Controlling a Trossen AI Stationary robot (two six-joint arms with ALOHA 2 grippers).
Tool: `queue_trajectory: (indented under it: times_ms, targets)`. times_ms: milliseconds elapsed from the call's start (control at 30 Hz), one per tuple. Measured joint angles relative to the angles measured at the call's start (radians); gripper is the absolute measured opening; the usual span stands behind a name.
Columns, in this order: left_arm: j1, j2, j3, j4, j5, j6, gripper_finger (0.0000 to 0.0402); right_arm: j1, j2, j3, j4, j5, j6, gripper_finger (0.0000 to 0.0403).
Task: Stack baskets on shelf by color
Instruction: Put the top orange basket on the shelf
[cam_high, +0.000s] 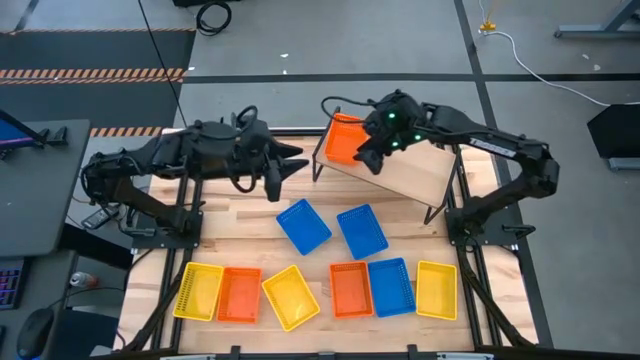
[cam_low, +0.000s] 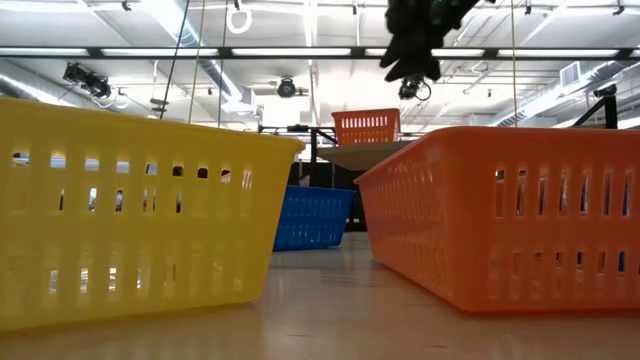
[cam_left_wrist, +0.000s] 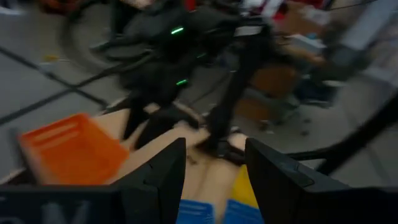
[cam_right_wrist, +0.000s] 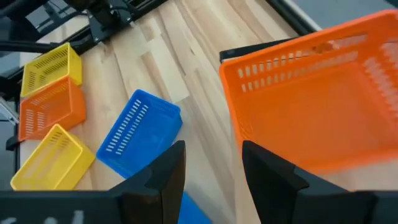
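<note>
One orange plastic mesh-walled basket (cam_high: 343, 138) sat on the left end of the light wooden shelf (cam_high: 420, 170) at the far side of the slatted wooden tabletop (cam_high: 250, 225). The right gripper (cam_high: 372, 160) hung just beside that basket, over the shelf's plank, its two dark fingers (cam_right_wrist: 163, 177) parted with nothing between them; in the right wrist view the basket lay just ahead of and off to one side of the fingertips, not within them. In the low view the same gripper (cam_low: 410, 62) hovered above and slightly to the side of the basket on the shelf.

The left gripper (cam_high: 290, 165) waited above the far-left part of the tabletop, pointing toward the shelf, its fingers (cam_left_wrist: 165, 180) apart and empty.

Two blue baskets (cam_high: 303, 225) lay tilted in the middle of the tabletop, well apart from both grippers. Along the near edge stood a row of six: yellow (cam_high: 197, 291), orange (cam_high: 239, 295), yellow, orange, blue and yellow.
</note>
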Motion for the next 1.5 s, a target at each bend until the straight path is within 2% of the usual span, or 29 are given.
queue_trajectory:
  times_ms: [133, 333, 567, 833, 1000, 1133, 1300, 1500]
  targets:
    - [0.038, 0.031, 0.000, -0.051, -0.050, 0.019, 0.0172, -0.027, -0.077, 0.000, -0.051, 0.002, -0.019, 0.0165]
    - [0.095, 0.117, 0.000, -0.057, 0.019, 0.033, 0.0172, -0.085, -0.189, 0.000, -0.112, 0.011, -0.007, 0.0165]
    - [0.150, 0.216, 0.000, -0.020, 0.148, 0.202, 0.0172, -0.096, -0.296, 0.000, -0.226, -0.023, 0.035, 0.0165]
    - [0.247, 0.248, 0.001, -0.017, 0.154, 0.389, 0.0172, -0.094, -0.417, 0.000, -0.298, -0.082, 0.174, 0.0165]
    - [0.288, 0.279, -0.001, -0.044, 0.237, 0.538, 0.0175, -0.094, -0.461, 0.000, -0.335, -0.094, 0.203, 0.0165]
    - [0.301, 0.314, 0.000, -0.070, 0.249, 0.645, 0.0187, -0.094, -0.485, 0.000, -0.385, -0.088, 0.206, 0.0165]
    - [0.332, 0.357, 0.000, -0.179, 0.282, 0.699, 0.0203, -0.094, -0.507, 0.000, -0.421, -0.070, 0.230, 0.0165]
    - [0.349, 0.412, 0.000, -0.157, 0.285, 0.727, 0.0210, -0.094, -0.513, 0.000, -0.424, -0.033, 0.247, 0.0165]
